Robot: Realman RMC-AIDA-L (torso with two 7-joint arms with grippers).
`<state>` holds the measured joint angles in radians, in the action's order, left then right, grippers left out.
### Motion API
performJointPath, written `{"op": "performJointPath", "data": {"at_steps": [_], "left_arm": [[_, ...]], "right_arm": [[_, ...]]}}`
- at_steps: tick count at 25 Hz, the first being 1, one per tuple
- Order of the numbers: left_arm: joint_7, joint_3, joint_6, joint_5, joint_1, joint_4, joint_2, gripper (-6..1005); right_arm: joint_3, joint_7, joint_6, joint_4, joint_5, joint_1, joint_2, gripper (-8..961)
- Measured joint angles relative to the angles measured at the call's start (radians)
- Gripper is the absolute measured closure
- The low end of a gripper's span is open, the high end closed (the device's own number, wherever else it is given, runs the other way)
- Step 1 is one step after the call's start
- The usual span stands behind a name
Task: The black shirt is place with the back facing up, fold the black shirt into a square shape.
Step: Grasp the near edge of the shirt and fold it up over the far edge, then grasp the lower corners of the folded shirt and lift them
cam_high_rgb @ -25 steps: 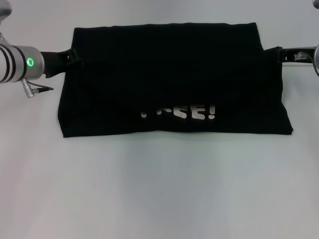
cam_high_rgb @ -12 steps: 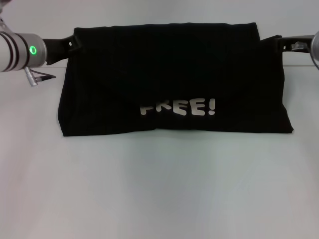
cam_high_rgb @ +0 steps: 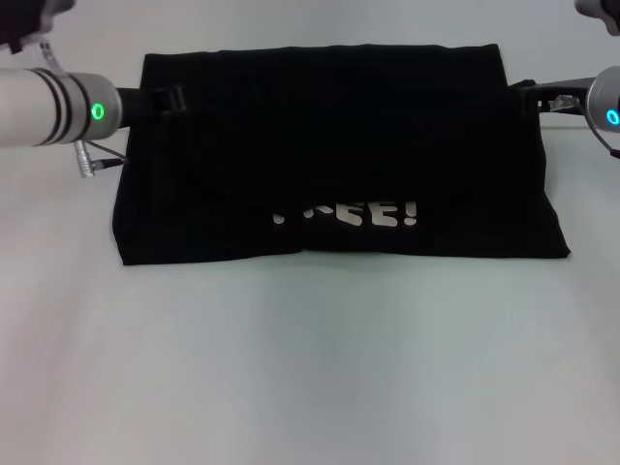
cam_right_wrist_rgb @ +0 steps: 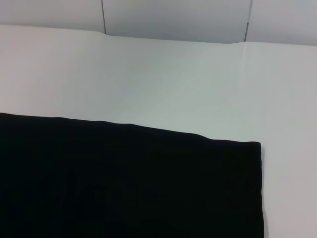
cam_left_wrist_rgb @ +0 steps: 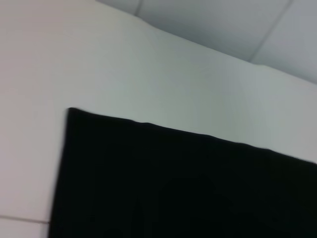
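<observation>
The black shirt [cam_high_rgb: 339, 155] is spread over the white table [cam_high_rgb: 310, 368] as a wide rectangle, partly held up by both my grippers, with part of its white lettering showing near the front edge. My left gripper [cam_high_rgb: 167, 99] reaches in over the shirt's far left corner. At the far right corner sits my right gripper [cam_high_rgb: 525, 97], at the fabric's edge. Both are black against black cloth. The left wrist view shows a straight shirt [cam_left_wrist_rgb: 173, 188] edge and one corner. The right wrist view shows another shirt [cam_right_wrist_rgb: 124, 183] corner lying flat.
The white table stretches bare in front of the shirt. A cable connector [cam_high_rgb: 92, 165] hangs under the left arm's silver wrist [cam_high_rgb: 58, 107]. A wall panel seam [cam_right_wrist_rgb: 102, 15] runs behind the table's far edge.
The left arm has moved inward over the shirt's far left corner, and the right arm has come further into view. The lettering, more visible half a second ago, is more covered again.
</observation>
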<state>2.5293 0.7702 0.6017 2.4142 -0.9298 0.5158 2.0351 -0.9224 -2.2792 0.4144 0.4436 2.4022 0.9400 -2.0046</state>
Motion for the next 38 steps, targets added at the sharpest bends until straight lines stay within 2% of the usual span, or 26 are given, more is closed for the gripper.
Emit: {"op": "performJointPath", "data": {"at_steps": [7,10,12,13,16,18,21,25,29,34,38], "left_arm": [[-0.003,0.051,-0.002,-0.001,-0.004,0.038,0.010,826],[0.010,0.031,0.068,-0.020,0.026,0.110,0.012,824],[0.012,0.013,0.112,-0.035,0.036,0.126,0.005,597],[0.019,-0.009,0.153,-0.043,0.042,0.131,-0.003,587],[0.037,-0.080,0.247,-0.048,0.056,0.134,-0.027,557],[0.041,-0.133,0.309,-0.051,0.068,0.135,-0.041,537],[0.041,-0.205,0.423,-0.048,0.096,0.140,-0.063,544],[0.042,-0.228,0.542,-0.026,0.128,0.146,-0.079,550],[0.041,-0.272,0.632,0.043,0.149,0.158,-0.087,552],[0.039,-0.296,0.645,0.116,0.164,0.152,-0.086,554],[0.034,-0.289,0.619,0.129,0.171,0.127,-0.082,554]], "right_arm": [[0.001,-0.007,0.017,0.020,0.000,-0.004,0.005,823],[0.002,-0.030,0.063,0.052,0.000,-0.015,0.009,710],[0.003,-0.061,0.092,0.076,0.000,-0.024,0.012,634],[0.003,-0.076,0.107,0.088,0.000,-0.028,0.014,596],[0.004,-0.123,0.189,0.139,0.000,-0.041,0.023,340],[0.004,-0.157,0.258,0.170,0.000,-0.044,0.031,325],[0.001,-0.227,0.396,0.210,0.000,-0.039,0.061,303],[0.000,-0.321,0.575,0.214,0.000,-0.014,0.120,305],[0.029,-0.379,0.735,0.228,0.001,-0.005,0.161,307],[0.079,-0.381,0.812,0.231,0.000,-0.004,0.177,309],[0.094,-0.381,0.830,0.229,0.000,-0.014,0.179,309]]}}
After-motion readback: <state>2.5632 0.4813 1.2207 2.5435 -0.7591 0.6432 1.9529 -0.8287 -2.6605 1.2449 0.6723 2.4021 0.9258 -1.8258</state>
